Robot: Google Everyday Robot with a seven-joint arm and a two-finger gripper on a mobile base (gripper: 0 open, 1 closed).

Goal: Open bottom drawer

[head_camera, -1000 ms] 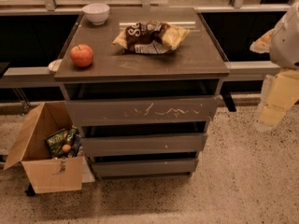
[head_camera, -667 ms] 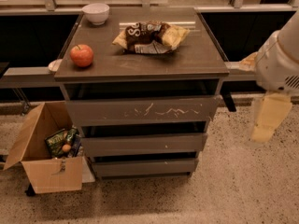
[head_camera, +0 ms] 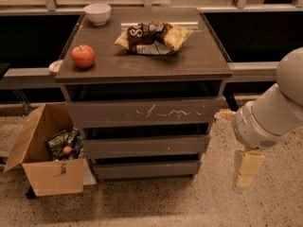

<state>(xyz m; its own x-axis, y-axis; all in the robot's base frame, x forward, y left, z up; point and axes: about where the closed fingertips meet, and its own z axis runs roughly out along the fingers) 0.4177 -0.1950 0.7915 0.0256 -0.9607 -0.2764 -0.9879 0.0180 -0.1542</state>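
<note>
Bottom drawer (head_camera: 146, 168) right at the foot of the cabinet (head_camera: 199, 60), lowest of three, just above the speckled floor (head_camera: 151, 207). Grey-brown, flat front, no handle, no marks anywhere on it. Looks the narrowest and shortest of the lot. Looks shut too: front tucked under the middle drawer (head_camera: 144, 147), dark gap between the two, nothing of the inside on show. Above both, the top drawer (head_camera: 142, 112), biggest front, white scratches across it.

Gripper (head_camera: 247, 168) off to the right of the cabinet, hanging over the floor at roughly cabinet-top height, pointing down. Well apart from all three fronts, touching nothing of the cabinet. No telling how far open, or whether holding anything. Pale cream, dangling off a fat white arm (head_camera: 274, 112) coming in from the right edge.

Up top: red apple (head_camera: 83, 56) on the left, white bowl (head_camera: 97, 13) at the back left corner, crumpled snack bags (head_camera: 151, 38) around the middle. Open cardboard box (head_camera: 42, 176) on the floor just left of the cabinet, packets inside.
</note>
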